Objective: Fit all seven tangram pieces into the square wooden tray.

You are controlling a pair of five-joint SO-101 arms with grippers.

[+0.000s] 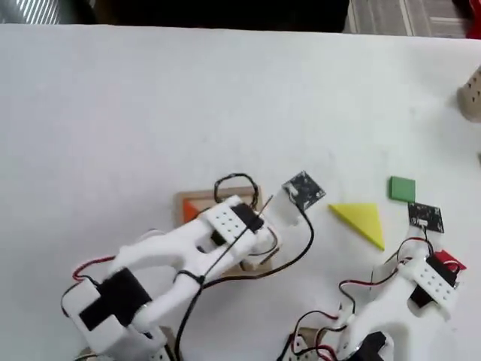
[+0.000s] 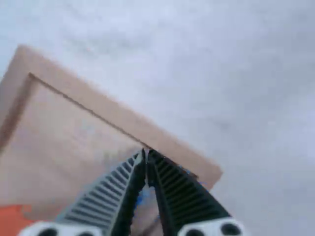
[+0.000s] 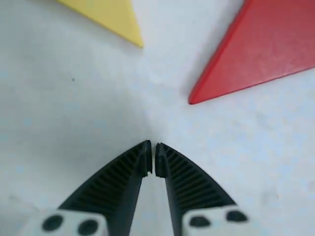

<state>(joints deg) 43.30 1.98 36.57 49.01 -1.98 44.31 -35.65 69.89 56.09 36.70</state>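
left hand (image 2: 146, 155), pinched together, is hovering over the tray (image 2: 98, 101) corner | right hand (image 3: 151, 150), likewise together, is hanging near the red piece (image 3: 266, 44): widen first, straddle its edge

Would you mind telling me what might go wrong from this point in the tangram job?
The left gripper is shut right by the tray's rim, with a sliver of blue between its fingers; if that is a piece, it may land on the rim instead of inside.
The right gripper is shut over bare table near the yellow triangle and the red piece; it might shove one rather than grasp it.
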